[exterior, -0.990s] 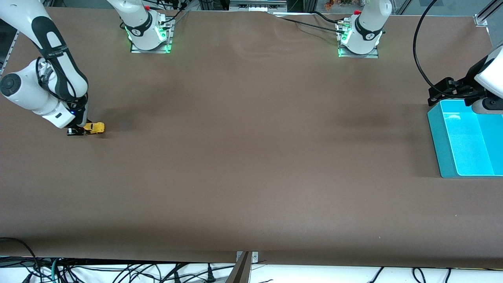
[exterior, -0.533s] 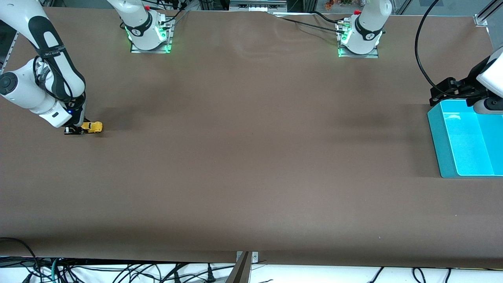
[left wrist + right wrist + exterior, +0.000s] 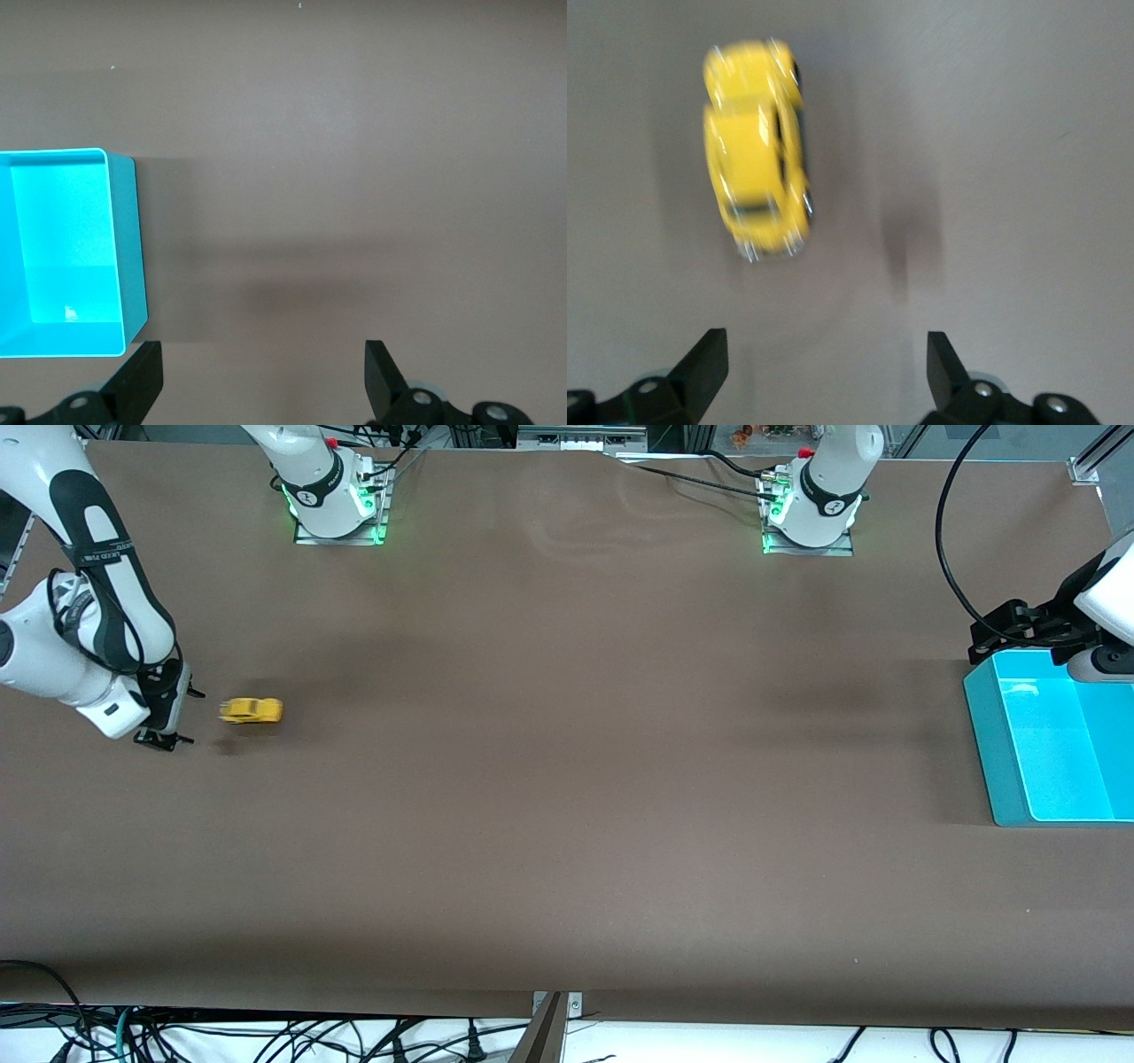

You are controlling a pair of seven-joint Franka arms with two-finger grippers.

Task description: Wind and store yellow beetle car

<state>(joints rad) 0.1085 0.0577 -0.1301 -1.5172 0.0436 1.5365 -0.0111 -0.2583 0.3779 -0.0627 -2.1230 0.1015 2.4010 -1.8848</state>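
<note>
The yellow beetle car [image 3: 252, 710] stands free on the brown table at the right arm's end, blurred as if rolling; the right wrist view shows the yellow beetle car [image 3: 755, 149] a short way ahead of the fingers. My right gripper [image 3: 173, 716] is low over the table just beside it, open and empty, and the right gripper [image 3: 824, 354] shows bare table between its fingertips. My left gripper [image 3: 263, 367] waits open and empty by the teal bin's [image 3: 992, 753] rim at the left arm's end.
The teal bin [image 3: 128, 257] has nothing visible inside it. A long stretch of bare brown table [image 3: 576, 762] lies between the car and the bin. Cables hang below the table edge nearest the front camera.
My right gripper has opened and let go of the car and drawn back from it. The car has rolled away toward the left arm's end. The left arm has not moved.
</note>
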